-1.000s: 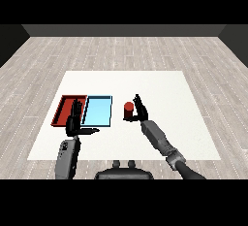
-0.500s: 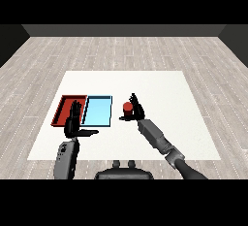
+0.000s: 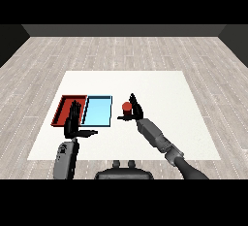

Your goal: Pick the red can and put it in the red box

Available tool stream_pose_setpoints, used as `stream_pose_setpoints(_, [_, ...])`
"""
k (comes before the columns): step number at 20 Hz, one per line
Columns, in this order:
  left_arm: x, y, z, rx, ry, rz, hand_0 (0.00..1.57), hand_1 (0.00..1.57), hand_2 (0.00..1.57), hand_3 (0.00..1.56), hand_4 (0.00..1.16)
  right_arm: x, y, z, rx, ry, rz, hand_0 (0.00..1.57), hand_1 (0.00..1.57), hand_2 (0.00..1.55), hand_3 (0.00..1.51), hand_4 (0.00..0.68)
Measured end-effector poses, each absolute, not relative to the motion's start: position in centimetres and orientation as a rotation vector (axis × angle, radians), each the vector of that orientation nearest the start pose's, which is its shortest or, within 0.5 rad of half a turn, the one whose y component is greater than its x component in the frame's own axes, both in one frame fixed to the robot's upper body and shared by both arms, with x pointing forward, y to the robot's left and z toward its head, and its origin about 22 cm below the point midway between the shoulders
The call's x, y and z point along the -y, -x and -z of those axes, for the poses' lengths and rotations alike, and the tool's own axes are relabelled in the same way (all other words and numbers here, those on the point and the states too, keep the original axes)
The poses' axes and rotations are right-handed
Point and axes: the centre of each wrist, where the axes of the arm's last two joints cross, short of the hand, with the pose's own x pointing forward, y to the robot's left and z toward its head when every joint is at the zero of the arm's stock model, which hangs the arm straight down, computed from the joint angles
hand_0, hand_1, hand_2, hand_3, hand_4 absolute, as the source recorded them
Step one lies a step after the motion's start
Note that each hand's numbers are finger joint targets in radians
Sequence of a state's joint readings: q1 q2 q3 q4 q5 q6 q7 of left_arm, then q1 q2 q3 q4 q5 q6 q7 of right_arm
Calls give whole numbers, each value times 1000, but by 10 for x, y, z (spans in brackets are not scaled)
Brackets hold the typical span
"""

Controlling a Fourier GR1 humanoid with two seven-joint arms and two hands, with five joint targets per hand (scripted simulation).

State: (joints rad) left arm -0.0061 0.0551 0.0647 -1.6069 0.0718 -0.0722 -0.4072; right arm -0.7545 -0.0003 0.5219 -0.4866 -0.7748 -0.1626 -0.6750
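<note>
The red can (image 3: 126, 106) stands upright on the white table (image 3: 160, 89), just right of the light blue tray (image 3: 98, 111). My right hand (image 3: 136, 110) is against the can's right side. Its fingers point straight up and its thumb reaches left in front of the can's base, so the hand is open and not curled round the can. The red tray (image 3: 64, 107) lies left of the blue one. My left hand (image 3: 72, 122) is raised over the red tray's near right corner, open, with fingers up and thumb out to the right, holding nothing.
The two trays lie side by side at the table's left middle, touching along one edge. Grey wooden floor surrounds the table. My right forearm (image 3: 157, 137) crosses the table's near right part.
My right hand has moved left, closing the gap to the can until it is beside it. The can has barely shifted. My left hand has stayed over the red tray.
</note>
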Motion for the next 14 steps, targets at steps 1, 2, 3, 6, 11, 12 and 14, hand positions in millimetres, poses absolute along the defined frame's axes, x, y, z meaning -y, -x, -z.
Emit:
stream_pose_setpoints(1, [-253, -241, -14, 2023, 20, -5, 0, 0, 0, 0, 0, 96, -352, 54, 1678, -309, 8, 0, 0, 0, 0, 0])
stream_pose_setpoints(2, [-252, -240, -17, 2027, 21, -5, 0, 0, 0, 0, 0, 97, -351, 55, 1670, -299, 19, 1145, 1145, 1243, 1189, 0])
stream_pose_setpoints(3, [-255, -237, -16, 2029, 17, -2, 0, 0, 0, 0, 0, 97, -351, 55, 1666, -276, 30, 1566, 1566, 1525, 1475, 582])
stream_pose_setpoints(6, [-255, -240, -14, 2025, 4, 2, 0, 0, 0, 0, 0, 94, -355, 50, 1636, -195, 20, 1571, 1571, 1497, 1447, 574])
stream_pose_setpoints(11, [-258, -245, -16, 2027, 6, 2, 0, 0, 0, 0, 0, 94, -357, 50, 1592, -107, -2, 1571, 1571, 1486, 1432, 570])
stream_pose_setpoints(12, [-256, -247, -20, 2028, 8, 1, 0, 0, 0, 0, 0, 93, -360, 48, 1588, -96, -7, 1571, 1571, 1485, 1430, 573])
stream_pose_setpoints(14, [-253, -246, -13, 2030, 7, 4, 0, 0, 0, 0, 0, 95, -361, 48, 1578, -89, -14, 1571, 1571, 1488, 1433, 575])
